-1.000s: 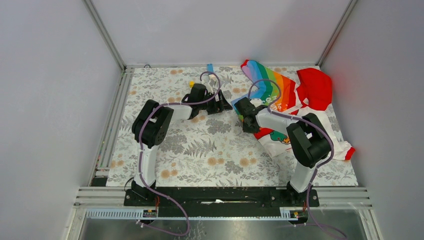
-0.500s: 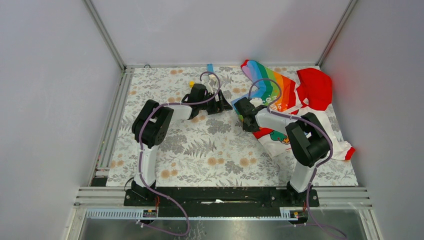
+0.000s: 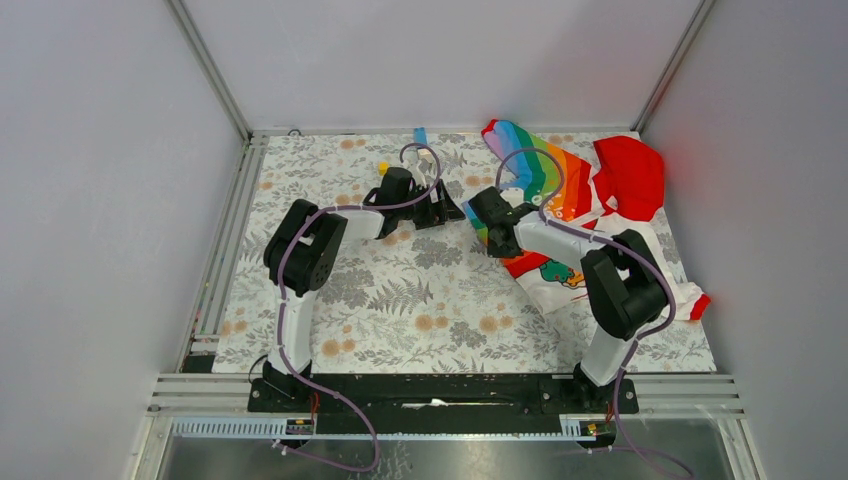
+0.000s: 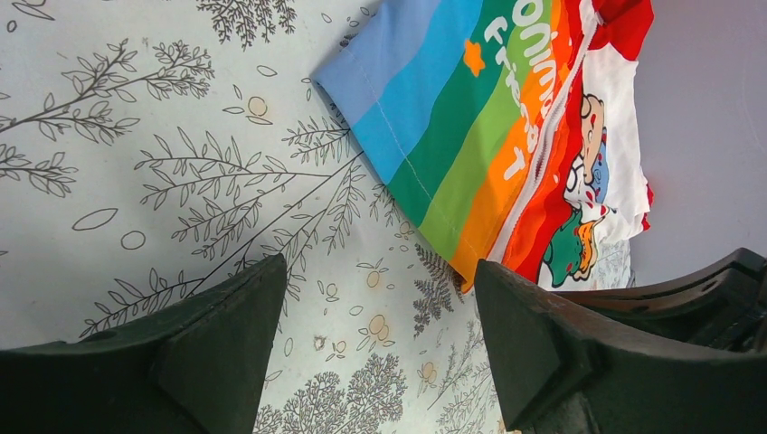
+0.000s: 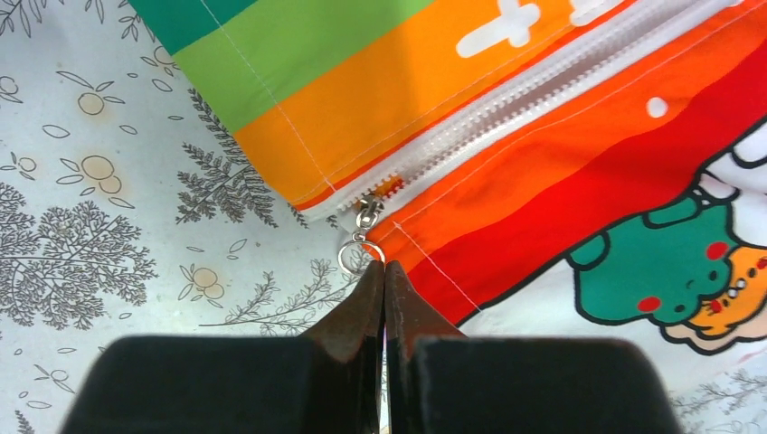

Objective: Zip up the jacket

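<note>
The jacket lies at the back right of the table, rainbow panel spread flat, red hood to the right of it. Its white zipper runs between the orange and red stripes, with the slider down at the bottom hem. My right gripper is shut, its tips pinching the edge of the zipper's small metal pull ring; from above, the right gripper sits at the hem. My left gripper stands open over bare table, just left of the jacket, touching nothing. The left gripper points at the hem.
A floral-printed mat covers the table. A small yellow object sits behind the left arm and a blue strip lies at the back edge. Grey walls enclose three sides, close to the jacket on the right.
My right gripper has closed fully at the zipper pull and shifted slightly toward the back, nudging the hem. The left arm has not moved.
</note>
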Available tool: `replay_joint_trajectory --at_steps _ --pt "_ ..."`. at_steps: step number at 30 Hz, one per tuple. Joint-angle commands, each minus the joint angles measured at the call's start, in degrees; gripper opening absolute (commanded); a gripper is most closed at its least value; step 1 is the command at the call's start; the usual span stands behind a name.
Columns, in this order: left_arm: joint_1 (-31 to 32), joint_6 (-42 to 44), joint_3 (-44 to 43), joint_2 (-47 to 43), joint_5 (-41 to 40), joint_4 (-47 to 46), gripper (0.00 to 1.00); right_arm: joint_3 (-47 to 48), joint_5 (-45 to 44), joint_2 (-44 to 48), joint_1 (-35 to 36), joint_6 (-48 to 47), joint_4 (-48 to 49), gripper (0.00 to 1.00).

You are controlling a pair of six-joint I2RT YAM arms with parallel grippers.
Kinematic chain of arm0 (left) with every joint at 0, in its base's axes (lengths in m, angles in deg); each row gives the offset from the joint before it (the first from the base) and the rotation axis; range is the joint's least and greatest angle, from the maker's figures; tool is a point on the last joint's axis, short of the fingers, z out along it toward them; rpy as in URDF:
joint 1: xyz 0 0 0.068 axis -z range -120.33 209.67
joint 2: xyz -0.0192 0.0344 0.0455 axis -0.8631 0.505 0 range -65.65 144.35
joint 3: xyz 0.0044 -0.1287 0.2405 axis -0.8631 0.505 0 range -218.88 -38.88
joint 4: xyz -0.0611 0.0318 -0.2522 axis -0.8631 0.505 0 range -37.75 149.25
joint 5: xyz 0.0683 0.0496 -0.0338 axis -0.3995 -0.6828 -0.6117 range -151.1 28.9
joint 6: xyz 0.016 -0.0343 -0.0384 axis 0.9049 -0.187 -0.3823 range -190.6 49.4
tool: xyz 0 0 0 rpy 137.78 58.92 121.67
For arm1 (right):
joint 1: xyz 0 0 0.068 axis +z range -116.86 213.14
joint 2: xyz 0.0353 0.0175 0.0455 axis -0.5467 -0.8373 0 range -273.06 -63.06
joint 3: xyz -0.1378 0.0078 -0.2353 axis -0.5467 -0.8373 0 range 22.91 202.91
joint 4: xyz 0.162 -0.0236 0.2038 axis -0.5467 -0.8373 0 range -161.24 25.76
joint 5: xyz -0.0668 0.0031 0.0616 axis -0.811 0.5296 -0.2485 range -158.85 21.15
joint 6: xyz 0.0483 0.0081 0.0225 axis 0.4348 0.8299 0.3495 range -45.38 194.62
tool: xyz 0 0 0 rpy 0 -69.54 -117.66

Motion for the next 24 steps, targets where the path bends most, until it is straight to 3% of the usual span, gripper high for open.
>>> replay_joint_trajectory --at_steps 1,6,7,10,13,18,24 --pt "-0.33 -0.23 -0.31 -1.62 0.93 -3.51 0.82 1.96 -4.8 2.21 -0.05 -2.58 -3.14 0.0" --pt "-0.33 -0.38 -0.27 -1.54 1.04 -3.51 0.82 1.81 -6.59 1.2 -0.68 -3.96 -3.48 0.0" --pt "-0.33 -0.4 -0.35 -1.5 1.04 -3.51 0.82 1.84 -4.57 1.45 -0.7 -4.42 -2.48 0.04" --pt "-0.33 -0.34 -0.32 -1.57 1.05 -3.51 0.82 -0.13 3.36 3.05 -1.24 -3.33 2.72 0.38" --pt "-0.33 -0.32 -0.26 -1.59 1.04 -3.43 0.82 -1.04 6.74 2.33 -1.48 -2.31 6.38 0.48" --pt "-0.33 -0.25 -0.27 -1.63 1.28 -3.42 0.82 0.83 7.21 -2.02 -1.42 -2.97 4.76 0.53" --pt "-0.33 -0.21 -0.38 -1.71 1.36 -3.34 0.82 -0.4 5.82 -2.68 -1.4 -3.85 4.71 0.49"
